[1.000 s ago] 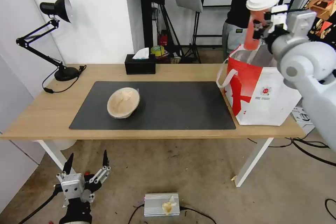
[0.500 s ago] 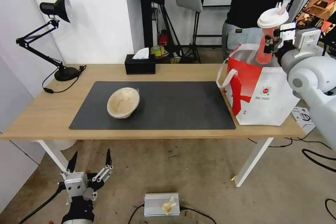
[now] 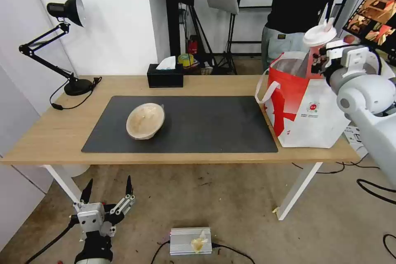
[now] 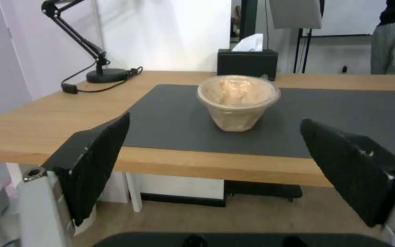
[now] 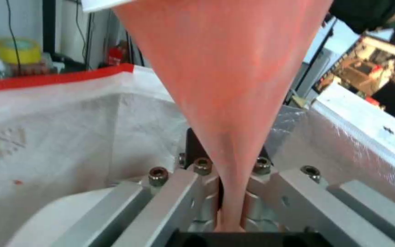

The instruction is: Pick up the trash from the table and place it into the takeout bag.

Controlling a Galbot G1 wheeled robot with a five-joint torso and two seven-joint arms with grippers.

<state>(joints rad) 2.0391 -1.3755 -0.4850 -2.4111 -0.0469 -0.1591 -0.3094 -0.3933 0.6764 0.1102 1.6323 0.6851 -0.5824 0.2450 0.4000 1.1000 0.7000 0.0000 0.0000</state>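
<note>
The right gripper (image 3: 319,58) was raised over the open top of the takeout bag (image 3: 307,109), its jaws clamped on the lower body of a red cup with white lid (image 3: 315,47). The cup stood nearly upright in the grip, its lid and straw above the gripper and its base already dipping below the bag's rim. From the right wrist camera, the cup's red wall (image 5: 225,79) ran straight out from between the closed jaws, with the bag's white woven wall (image 5: 69,123) and a strip of silver foil lining close on either side of it. A pale rounded shape lay in the bag beneath the gripper; it could not be told what it was. The left gripper (image 3: 108,195) was parked in front of the table (image 3: 53,132), a little above the height of its top, jaws spread wide and holding nothing. Straight ahead of it and lower, on the dark grey mat, sat the beige paper bowl (image 4: 237,101), well apart from its fingers (image 4: 98,161) and untouched. A black tissue box (image 3: 165,77) stood beyond the bowl at the far edge of the table. As a judgement, the task was partway through: the cup was about to go into the bag but had not been let go, and the paper bowl remained to be collected.
</note>
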